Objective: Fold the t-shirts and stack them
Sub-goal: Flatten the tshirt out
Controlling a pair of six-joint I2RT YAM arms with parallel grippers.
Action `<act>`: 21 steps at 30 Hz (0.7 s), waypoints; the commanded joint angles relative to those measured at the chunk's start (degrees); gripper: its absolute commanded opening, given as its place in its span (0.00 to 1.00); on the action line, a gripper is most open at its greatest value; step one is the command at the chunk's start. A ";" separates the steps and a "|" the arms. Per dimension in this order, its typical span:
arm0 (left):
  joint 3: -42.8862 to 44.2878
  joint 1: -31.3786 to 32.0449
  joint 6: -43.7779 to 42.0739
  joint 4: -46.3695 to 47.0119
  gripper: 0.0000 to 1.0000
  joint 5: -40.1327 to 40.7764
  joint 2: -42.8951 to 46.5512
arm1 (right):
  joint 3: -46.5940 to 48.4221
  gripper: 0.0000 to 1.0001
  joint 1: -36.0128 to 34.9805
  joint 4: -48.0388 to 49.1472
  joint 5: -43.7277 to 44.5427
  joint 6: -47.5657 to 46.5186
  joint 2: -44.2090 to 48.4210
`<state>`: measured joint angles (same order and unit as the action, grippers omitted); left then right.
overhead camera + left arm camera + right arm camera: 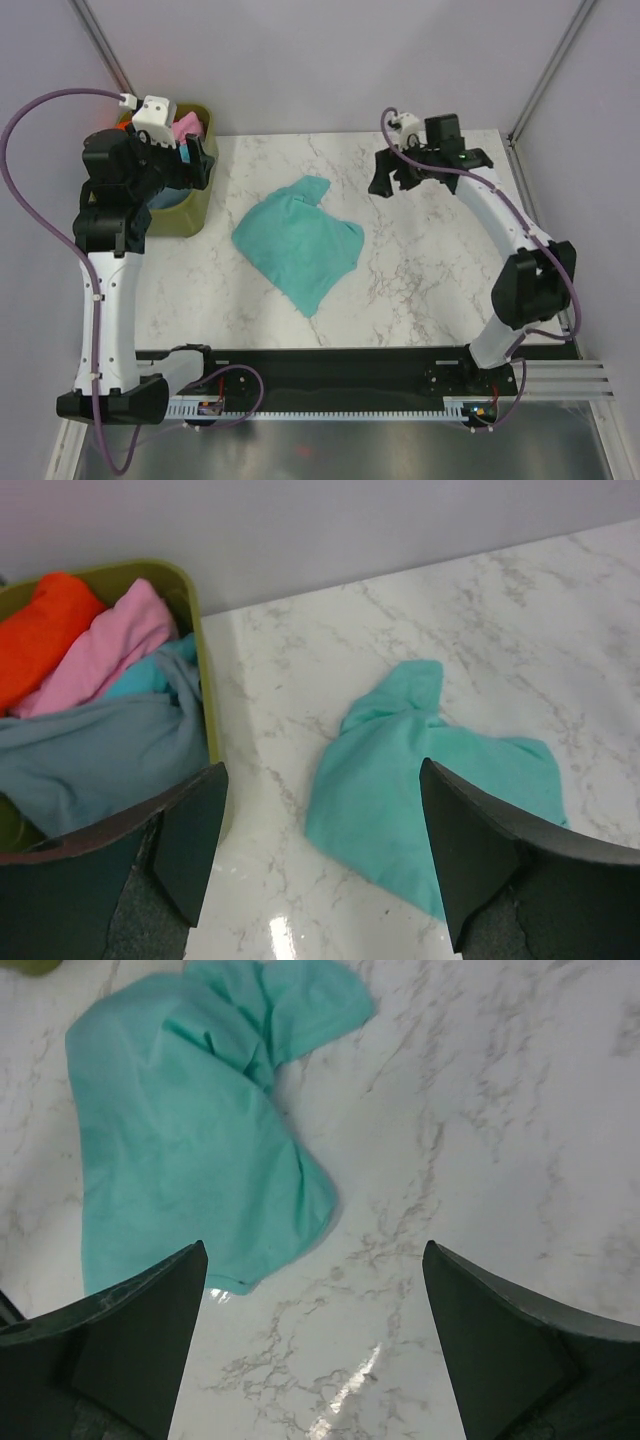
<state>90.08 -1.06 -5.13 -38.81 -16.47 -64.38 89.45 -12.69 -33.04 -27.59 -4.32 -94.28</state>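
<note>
A teal-green t-shirt (300,240) lies crumpled and loose on the marble table (430,270), a little left of centre. My left gripper (200,155) hangs open above the table between the tub and this shirt, nothing between its fingers. In the left wrist view the teal-green t-shirt (400,770) lies partly under the right finger, and my left gripper (320,810) is empty. My right gripper (390,180) is open at the back right, apart from the shirt. In the right wrist view the teal-green t-shirt (190,1150) lies ahead and left of my right gripper (315,1290).
An olive-green tub (205,680) stands at the table's back left corner. It holds an orange t-shirt (45,630), a pink t-shirt (100,655), a light teal t-shirt (150,675) and a slate blue-grey t-shirt (100,750), all bundled. Grey walls close the back.
</note>
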 commanded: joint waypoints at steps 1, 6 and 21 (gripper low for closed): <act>-4.28 -0.61 -5.42 -2.33 0.86 8.98 0.31 | 2.39 0.97 -5.41 -6.67 -7.72 -5.52 -5.63; -7.02 -0.96 -7.71 -1.27 0.86 13.74 -0.92 | 4.15 0.97 -6.12 -6.87 -12.22 -5.53 -16.09; -4.22 -7.38 -3.58 -0.57 0.86 10.05 -6.54 | 14.88 0.98 -8.14 -7.22 -11.27 -3.15 -30.53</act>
<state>82.85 -8.03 -9.32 -40.88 -6.09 -70.96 102.21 -19.92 -40.29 -39.09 -7.25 -124.79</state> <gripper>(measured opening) 0.863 0.979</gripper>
